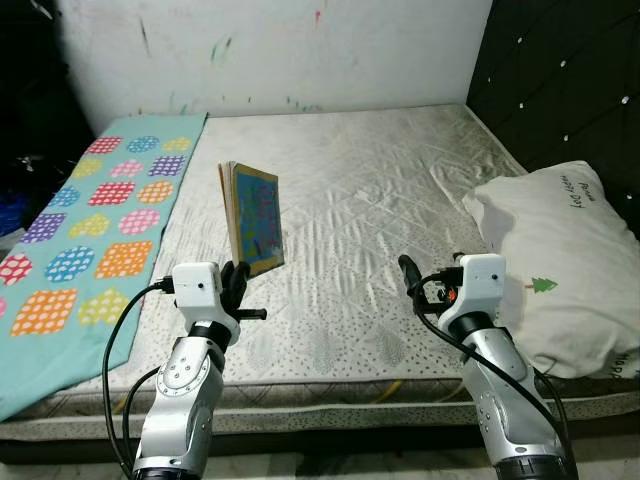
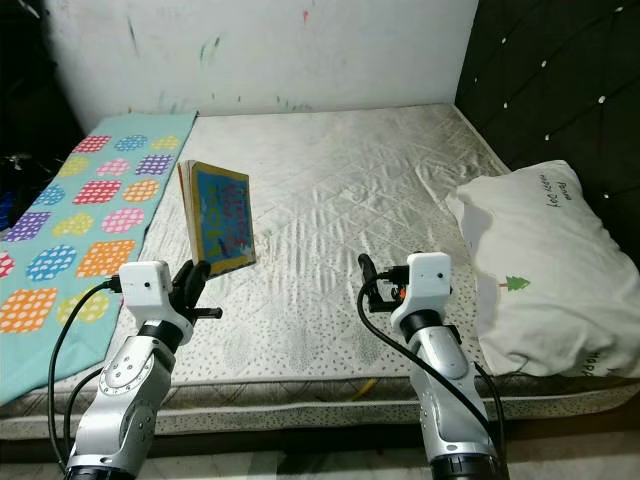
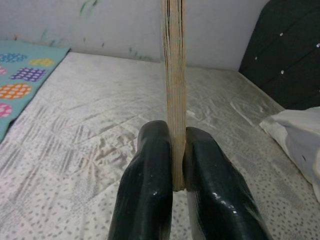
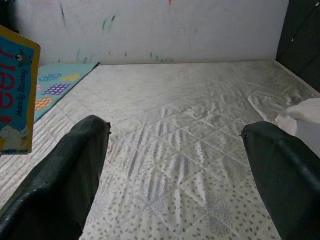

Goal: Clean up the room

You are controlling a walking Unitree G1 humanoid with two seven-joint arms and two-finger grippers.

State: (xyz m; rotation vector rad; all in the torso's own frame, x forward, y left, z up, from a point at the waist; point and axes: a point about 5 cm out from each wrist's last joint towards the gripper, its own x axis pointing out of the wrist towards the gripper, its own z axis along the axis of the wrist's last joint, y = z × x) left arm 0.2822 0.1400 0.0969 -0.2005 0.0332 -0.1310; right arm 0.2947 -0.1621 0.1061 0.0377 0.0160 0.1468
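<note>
Left wrist view: the two black fingers (image 3: 150, 190) of the left gripper (image 3: 176, 165) are closed on the lower edge of a thin blue hardcover picture book with a tan border (image 1: 256, 222), whose cream page edges are seen end-on between them. The book is held upright, standing on edge above the front part of a bare white quilted mattress (image 1: 380, 200), its blue cover turned toward the robot's right.

The right gripper (image 4: 175, 135) is held spread wide with nothing between its fingers, hovering over the mattress near its front edge, well apart from the book. Just to its right, a white pillow with a small green tree print (image 1: 555, 265) is seen lying against a black tufted headboard (image 1: 570, 90) that runs along the right side of the bed.

On the left side of the mattress, a teal blanket patterned with multicoloured dotted patches (image 1: 90, 220) is spread flat and ends at about the front edge. Behind the bed stands a white wall marked with streaks of paint (image 1: 280, 50).
</note>
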